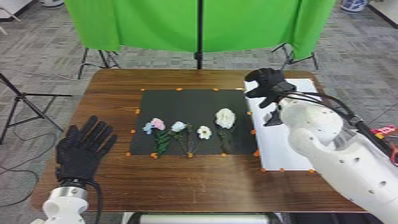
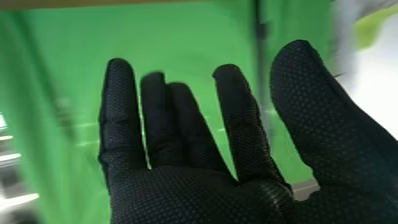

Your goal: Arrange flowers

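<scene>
Flowers (image 1: 179,126) side by side on black mat (image 1: 178,105) on counter (image 1: 178,187); left hand (image 1: 80,156) beside mat, right hand (image 1: 266,83) at white sheet (image 1: 282,156), both released, fingers extended.

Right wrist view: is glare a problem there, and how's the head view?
Right wrist view: white streaks and a washed-out white patch beyond the black-gloved right hand, none across the glove itself; head view: no glare over the pale-petalled flowers.

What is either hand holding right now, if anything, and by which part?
Nothing is held: the right hand is open and empty, and so is the left hand.
</scene>
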`<state>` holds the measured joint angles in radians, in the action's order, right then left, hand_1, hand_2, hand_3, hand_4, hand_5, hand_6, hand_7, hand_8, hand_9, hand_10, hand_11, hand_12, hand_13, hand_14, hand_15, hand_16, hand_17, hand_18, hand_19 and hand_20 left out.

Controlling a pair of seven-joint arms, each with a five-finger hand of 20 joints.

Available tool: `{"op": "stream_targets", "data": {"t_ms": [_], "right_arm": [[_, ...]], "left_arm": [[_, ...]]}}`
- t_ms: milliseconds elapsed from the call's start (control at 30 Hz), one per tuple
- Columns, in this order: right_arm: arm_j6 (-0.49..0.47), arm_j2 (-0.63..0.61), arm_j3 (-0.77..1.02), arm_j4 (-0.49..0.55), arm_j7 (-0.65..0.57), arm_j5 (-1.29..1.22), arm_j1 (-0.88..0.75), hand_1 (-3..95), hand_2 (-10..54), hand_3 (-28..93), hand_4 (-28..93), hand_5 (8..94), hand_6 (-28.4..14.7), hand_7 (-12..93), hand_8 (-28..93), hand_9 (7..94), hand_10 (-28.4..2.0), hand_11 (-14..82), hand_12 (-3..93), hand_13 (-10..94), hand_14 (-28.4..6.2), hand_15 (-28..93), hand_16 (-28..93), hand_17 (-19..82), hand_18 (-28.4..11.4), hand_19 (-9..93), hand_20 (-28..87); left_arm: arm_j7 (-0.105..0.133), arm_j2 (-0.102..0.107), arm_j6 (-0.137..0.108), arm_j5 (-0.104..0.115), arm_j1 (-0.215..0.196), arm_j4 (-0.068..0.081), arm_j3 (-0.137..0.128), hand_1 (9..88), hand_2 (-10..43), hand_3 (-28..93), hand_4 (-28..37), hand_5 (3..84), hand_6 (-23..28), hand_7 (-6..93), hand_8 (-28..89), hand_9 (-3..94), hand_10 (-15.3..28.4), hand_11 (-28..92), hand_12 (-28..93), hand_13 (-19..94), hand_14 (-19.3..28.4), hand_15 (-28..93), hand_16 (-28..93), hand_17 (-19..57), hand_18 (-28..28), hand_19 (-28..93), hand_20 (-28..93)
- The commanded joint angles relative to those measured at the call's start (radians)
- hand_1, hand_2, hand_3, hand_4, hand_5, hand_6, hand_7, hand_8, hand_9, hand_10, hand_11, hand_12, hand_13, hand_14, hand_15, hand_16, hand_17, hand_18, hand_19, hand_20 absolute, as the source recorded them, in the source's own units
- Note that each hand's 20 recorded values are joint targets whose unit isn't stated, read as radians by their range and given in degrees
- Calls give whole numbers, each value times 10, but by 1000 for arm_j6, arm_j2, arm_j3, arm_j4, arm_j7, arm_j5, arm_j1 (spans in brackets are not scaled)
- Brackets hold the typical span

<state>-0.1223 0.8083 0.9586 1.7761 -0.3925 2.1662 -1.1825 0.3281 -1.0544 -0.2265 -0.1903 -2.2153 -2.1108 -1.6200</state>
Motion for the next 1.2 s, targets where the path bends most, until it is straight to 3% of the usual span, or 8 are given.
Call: {"op": "stream_targets", "data": {"t_ms": [33,200,367,733,867,1033,1133,1200], "right_arm": [[86,-25,50,-162,-94,-50,79,371,-34,802,-264,440,-49,153,-113,345,-199,74,148,227,-173,302,95,126,-186,500,160],[81,-15,-32,-282,-92,-63,182,370,-31,800,-264,434,-48,157,-114,337,-198,73,145,213,-176,298,93,118,-184,488,153],[-19,37,-76,-414,-125,-75,275,361,-23,797,-263,420,-48,159,-116,319,-195,67,142,196,-181,297,93,108,-180,477,148],[-228,75,-2,-495,-147,-128,263,379,-18,785,-270,389,-29,163,-124,296,-149,58,126,202,-178,294,98,93,-194,495,161],[-408,93,11,-514,-15,-17,255,411,-21,784,-278,412,-6,181,-133,333,-114,78,115,279,-152,297,105,117,-196,509,166],[-377,117,-11,-550,-52,-27,247,450,-21,782,-281,421,8,197,-142,351,-105,86,109,304,-135,296,110,137,-195,509,165],[-319,108,-22,-548,-47,-16,230,500,-43,793,-281,476,0,223,-151,453,-140,157,151,397,-114,367,138,185,-192,574,191],[-280,98,-30,-546,-40,-2,221,540,-67,779,-281,503,2,233,-155,505,-141,214,188,446,-102,421,181,218,-186,617,221]], "left_arm": [[0,2,6,1,-14,9,9,275,127,736,-283,446,67,171,-93,401,147,262,137,315,139,398,-50,-38,143,331,138],[12,0,0,6,-23,4,7,274,126,738,-283,445,68,170,-93,401,148,262,137,314,140,400,-49,-38,143,331,137],[13,-3,1,7,-17,5,16,274,127,738,-283,446,69,170,-92,401,148,262,137,314,140,400,-50,-38,143,331,138],[32,3,-11,27,-24,-3,17,274,126,739,-283,447,68,171,-93,402,147,263,137,315,140,400,-50,-38,143,331,138],[36,4,21,46,-13,8,24,275,124,742,-283,448,65,174,-93,402,147,264,137,314,140,402,-50,-37,142,331,137],[28,2,32,34,-7,14,27,278,115,747,-283,446,62,174,-95,400,146,263,137,314,140,400,-50,-38,143,330,137],[23,1,37,35,-5,14,26,278,114,747,-283,445,64,169,-94,400,146,262,137,315,140,397,-49,-37,143,330,137],[23,1,38,36,-4,15,27,277,114,748,-283,445,65,168,-92,400,146,261,137,314,141,396,-48,-37,143,330,137]]}}
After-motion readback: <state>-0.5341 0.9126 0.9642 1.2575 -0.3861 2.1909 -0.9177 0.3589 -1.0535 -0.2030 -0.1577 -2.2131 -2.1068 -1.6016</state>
